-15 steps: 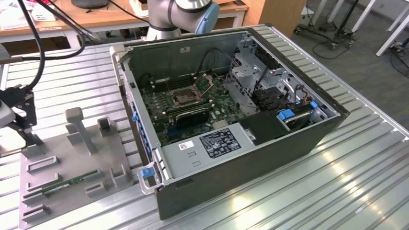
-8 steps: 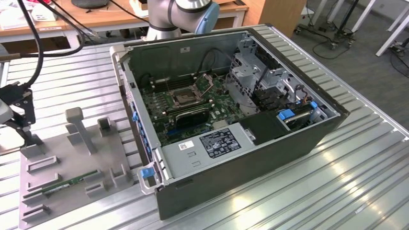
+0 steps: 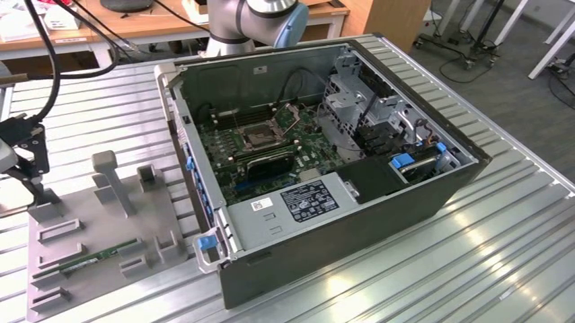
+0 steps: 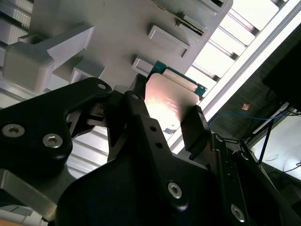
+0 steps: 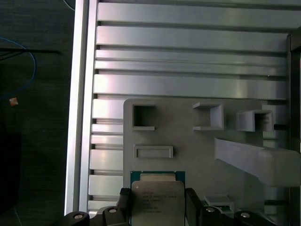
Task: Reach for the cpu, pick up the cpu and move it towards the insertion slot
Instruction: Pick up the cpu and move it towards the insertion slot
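The gripper (image 5: 157,193) is clamped on the cpu (image 5: 157,203). In both wrist views its black fingers (image 5: 125,203) press against two opposite edges of the chip, whose pale metal face and green rim show between them. The chip sits over the grey fixture tray (image 5: 188,146), at the tray's end nearest the table's edge and just past a shallow rectangular recess (image 5: 153,151) in the tray. Whether it still touches the tray surface cannot be told. In the exterior view the gripper hangs low over that same end of the tray, near the tray's upright posts (image 3: 106,173). A green memory stick (image 3: 99,256) lies in a slot farther along the tray. The insertion slot (image 3: 256,136) lies well apart from the tray, on the motherboard inside the open computer case (image 3: 422,202). The case stands just beside the tray on the slatted aluminium table (image 3: 503,256).
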Action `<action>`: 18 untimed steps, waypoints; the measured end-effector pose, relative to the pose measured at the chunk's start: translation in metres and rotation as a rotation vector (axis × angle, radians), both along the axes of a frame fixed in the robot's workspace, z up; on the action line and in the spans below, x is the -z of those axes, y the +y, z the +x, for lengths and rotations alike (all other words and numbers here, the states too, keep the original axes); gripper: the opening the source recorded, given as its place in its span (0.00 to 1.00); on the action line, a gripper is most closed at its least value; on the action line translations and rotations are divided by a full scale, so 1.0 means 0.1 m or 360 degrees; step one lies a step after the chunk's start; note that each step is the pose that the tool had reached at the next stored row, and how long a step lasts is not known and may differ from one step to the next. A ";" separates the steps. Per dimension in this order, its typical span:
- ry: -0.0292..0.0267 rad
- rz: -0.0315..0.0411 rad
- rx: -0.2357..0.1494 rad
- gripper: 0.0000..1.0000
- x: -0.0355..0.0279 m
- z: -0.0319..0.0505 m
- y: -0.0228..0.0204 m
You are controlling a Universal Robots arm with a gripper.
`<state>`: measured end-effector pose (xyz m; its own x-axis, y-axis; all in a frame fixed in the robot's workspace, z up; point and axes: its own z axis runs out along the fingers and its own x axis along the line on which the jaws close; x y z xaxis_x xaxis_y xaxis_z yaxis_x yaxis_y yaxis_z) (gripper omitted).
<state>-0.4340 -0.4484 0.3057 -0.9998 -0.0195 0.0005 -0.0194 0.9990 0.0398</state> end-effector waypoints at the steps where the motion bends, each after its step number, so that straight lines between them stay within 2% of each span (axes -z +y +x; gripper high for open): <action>1: 0.00002 0.0000 0.0000 0.54 -0.003 0.000 0.000; 18: 0.00000 0.0000 0.0000 0.54 -0.115 0.000 0.000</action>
<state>-0.4340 -0.4484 0.3172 -0.9998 -0.0195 0.0004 -0.0195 0.9990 0.0399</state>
